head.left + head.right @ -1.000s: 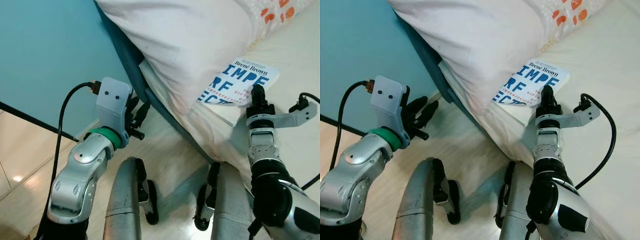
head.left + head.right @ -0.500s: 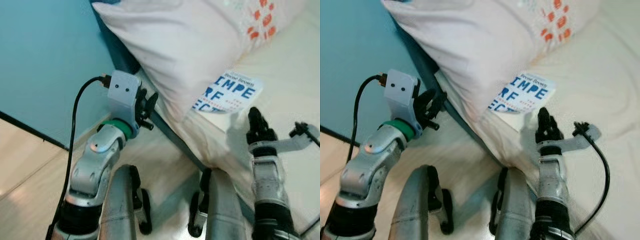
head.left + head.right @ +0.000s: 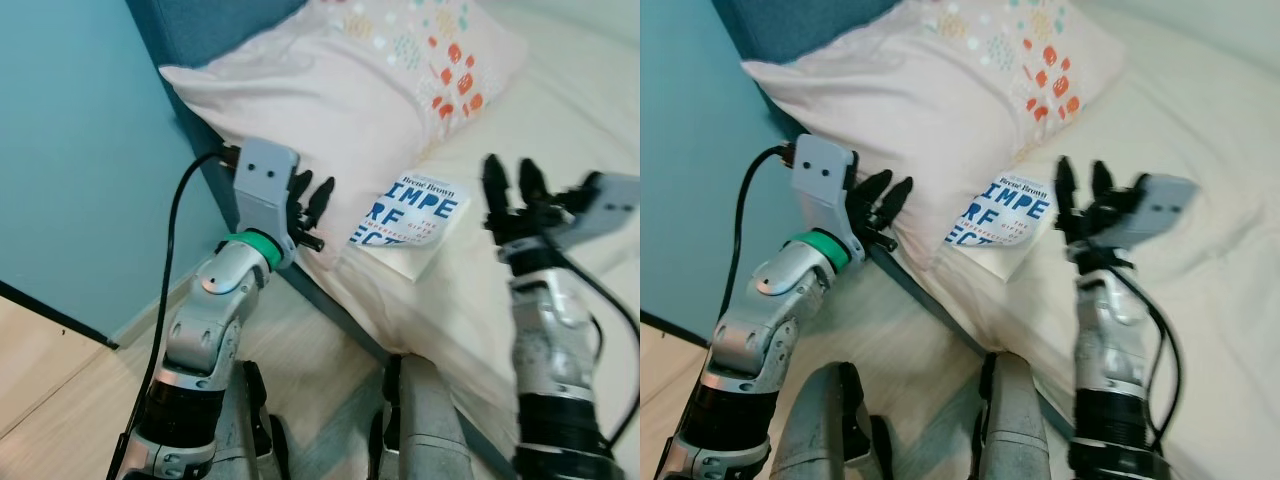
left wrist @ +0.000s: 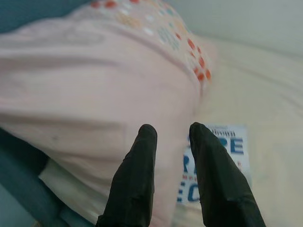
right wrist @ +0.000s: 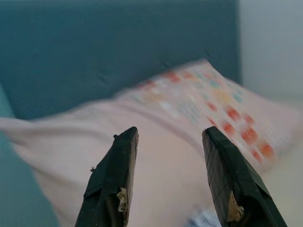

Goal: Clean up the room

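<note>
The right gripper [image 3: 510, 188] is hovering above the bed [image 3: 590, 120], its two black fingers spread apart and holding nothing, just beside the book [image 3: 410, 215] and a little above it. The book is lying flat on the sheet at the bed's near edge, with one corner tucked under the pillow [image 3: 330, 90]. The left gripper [image 3: 308, 205] is pointing at the pillow's lower edge near the blue bed frame [image 3: 330, 315], its fingers slightly parted and also empty. Moving the pillow looks like the step in hand. To do it well, the right gripper should probably be coming down on the pillow's free edge nearest it, one finger sliding under the pillow where the soft sheet gives, while the left is lifting the lower edge so the pillow is coming free of the book rather than dragging it.
</note>
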Controlling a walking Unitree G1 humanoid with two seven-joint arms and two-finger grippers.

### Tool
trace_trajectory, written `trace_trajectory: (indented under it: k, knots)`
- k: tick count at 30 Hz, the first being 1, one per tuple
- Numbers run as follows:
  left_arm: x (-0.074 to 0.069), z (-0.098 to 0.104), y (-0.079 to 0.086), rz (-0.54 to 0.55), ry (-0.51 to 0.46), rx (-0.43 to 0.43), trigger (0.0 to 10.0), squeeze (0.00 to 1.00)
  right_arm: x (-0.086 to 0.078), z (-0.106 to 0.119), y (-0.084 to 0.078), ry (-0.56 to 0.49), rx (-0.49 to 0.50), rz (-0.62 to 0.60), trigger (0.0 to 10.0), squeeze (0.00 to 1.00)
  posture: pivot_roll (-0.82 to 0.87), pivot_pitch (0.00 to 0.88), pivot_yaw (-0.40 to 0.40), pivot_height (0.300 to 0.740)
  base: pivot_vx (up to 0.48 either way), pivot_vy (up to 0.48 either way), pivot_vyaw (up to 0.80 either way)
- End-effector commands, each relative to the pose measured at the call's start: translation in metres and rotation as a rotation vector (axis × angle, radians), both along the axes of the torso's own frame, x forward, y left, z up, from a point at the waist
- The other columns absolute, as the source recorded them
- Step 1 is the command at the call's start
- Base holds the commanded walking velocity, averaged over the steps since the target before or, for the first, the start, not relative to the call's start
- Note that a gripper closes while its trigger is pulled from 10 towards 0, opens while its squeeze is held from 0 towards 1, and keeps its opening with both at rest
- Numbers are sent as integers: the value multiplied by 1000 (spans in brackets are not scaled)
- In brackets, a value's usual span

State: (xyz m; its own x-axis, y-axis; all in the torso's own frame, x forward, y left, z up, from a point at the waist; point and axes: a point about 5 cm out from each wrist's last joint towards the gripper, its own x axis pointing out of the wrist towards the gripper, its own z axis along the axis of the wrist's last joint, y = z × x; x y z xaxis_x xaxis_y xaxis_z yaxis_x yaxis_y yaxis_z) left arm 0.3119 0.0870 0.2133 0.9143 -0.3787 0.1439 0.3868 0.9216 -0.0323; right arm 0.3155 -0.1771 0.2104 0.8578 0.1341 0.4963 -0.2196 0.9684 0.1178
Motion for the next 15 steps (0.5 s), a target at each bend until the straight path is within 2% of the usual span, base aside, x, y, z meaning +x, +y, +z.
trace_trajectory:
  k: [1, 5, 12, 15]
  knots:
    - [0, -6, 4, 19, 19, -15, 10000, 0, -2, 2, 3, -15, -11, -3, 10000, 0, -55, 0, 40, 608, 0, 0, 0]
    - [5, -2, 9, 66, -15, -30, 10000, 0, 3, 0, 12, 15, -23, 32, 10000, 0, -46, 0, 18, 623, 0, 0, 0]
    - [8, -2, 9, 75, -22, -39, 10000, 0, 5, -1, 13, 28, -34, 31, 10000, 0, -51, 0, 18, 638, 0, 0, 0]
    - [8, -8, 6, 73, 1, -30, 10000, 0, 5, -4, 13, 40, -37, 21, 10000, 0, -57, 0, 22, 653, 0, 0, 0]
